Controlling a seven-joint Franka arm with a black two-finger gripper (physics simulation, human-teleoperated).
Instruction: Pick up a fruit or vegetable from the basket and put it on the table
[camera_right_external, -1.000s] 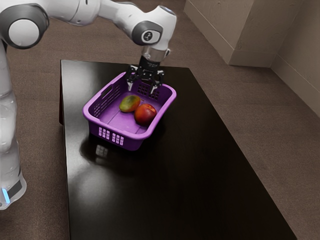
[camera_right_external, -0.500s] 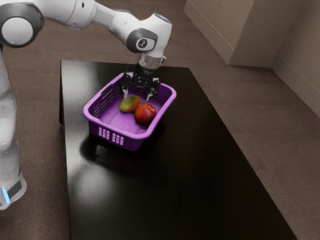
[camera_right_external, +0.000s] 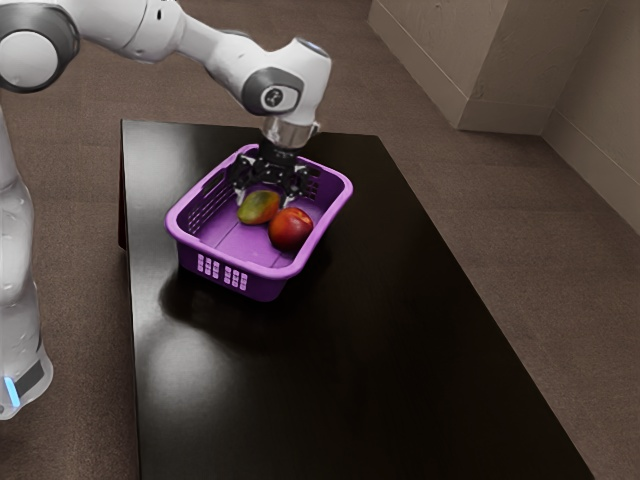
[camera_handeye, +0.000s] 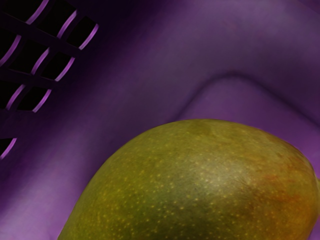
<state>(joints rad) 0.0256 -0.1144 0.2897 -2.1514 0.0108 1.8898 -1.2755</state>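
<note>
My gripper (camera_right_external: 262, 202) is inside the purple basket (camera_right_external: 186, 240) in the exterior view, its two fingers spread wide and pointing down. Between and just below them lies the green and reddish mango (camera_right_external: 258, 208), on the basket's floor. A red, round fruit (camera_right_external: 291, 229) rests beside the mango, toward the exterior view's right, close to one fingertip. In the wrist view the mango (camera_handeye: 200, 185) is large and close under the hand, with the basket's floor (camera_handeye: 240, 97) around it. Whether either finger touches the mango is hard to tell.
The basket's raised walls surround my fingers, and its slotted wall (camera_handeye: 42, 55) is near the hand in the wrist view. The basket stands on a dark, glossy table (camera_right_external: 380, 350), whose surface extends toward the exterior view's bottom and right.
My hand has moved down into the basket and toward the exterior view's left, from above its far end to around the mango. The fingers have stayed apart, and the red fruit has not moved.
</note>
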